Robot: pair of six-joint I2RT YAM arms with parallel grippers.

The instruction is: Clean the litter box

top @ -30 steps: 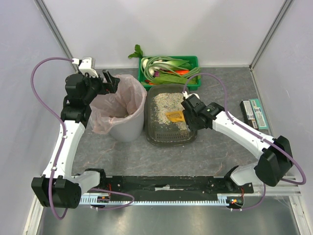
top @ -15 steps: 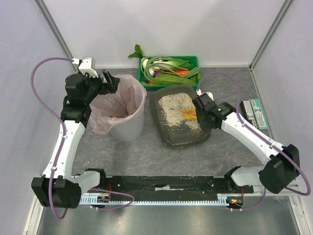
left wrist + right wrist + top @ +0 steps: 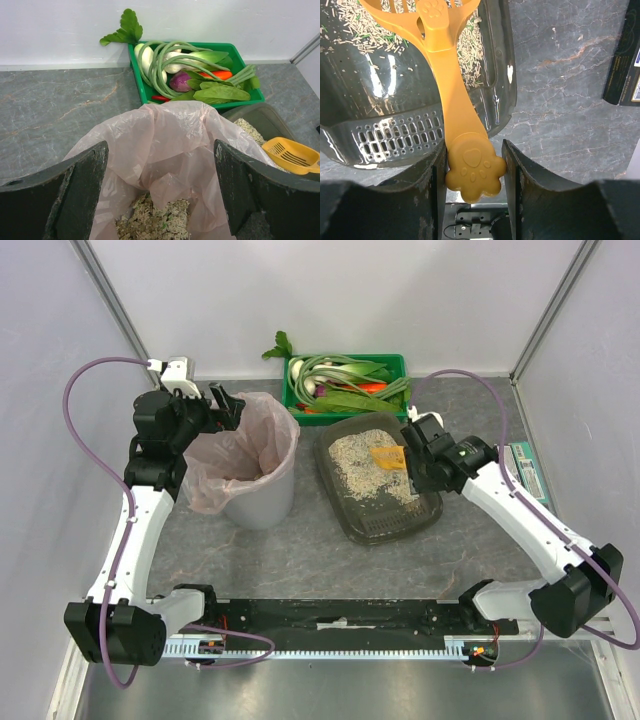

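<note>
The litter box (image 3: 388, 527), a dark grey tray with pale litter, lies right of centre, turned slightly. Its perforated near end (image 3: 395, 136) and wall (image 3: 260, 119) show in the wrist views. My right gripper (image 3: 417, 456) hangs over the box's right rim, shut on the paw-shaped handle (image 3: 474, 167) of a yellow scoop (image 3: 388, 457). The scoop's head (image 3: 292, 155) is held above the litter. My left gripper (image 3: 224, 406) stands open over the round grey bin (image 3: 250, 502) with pink liner (image 3: 165, 125). Nothing sits between its fingers (image 3: 82, 190); litter lies at the bag's bottom.
A green crate (image 3: 396, 361) of vegetables stands against the back wall, just behind the litter box and bin. Two flat dark boxes (image 3: 520, 472) lie on the table by the right wall, close to my right arm.
My right gripper has moved right and back with the scoop, and the litter box has slid right with it, away from the bin, turning slightly. My left arm has not moved.
</note>
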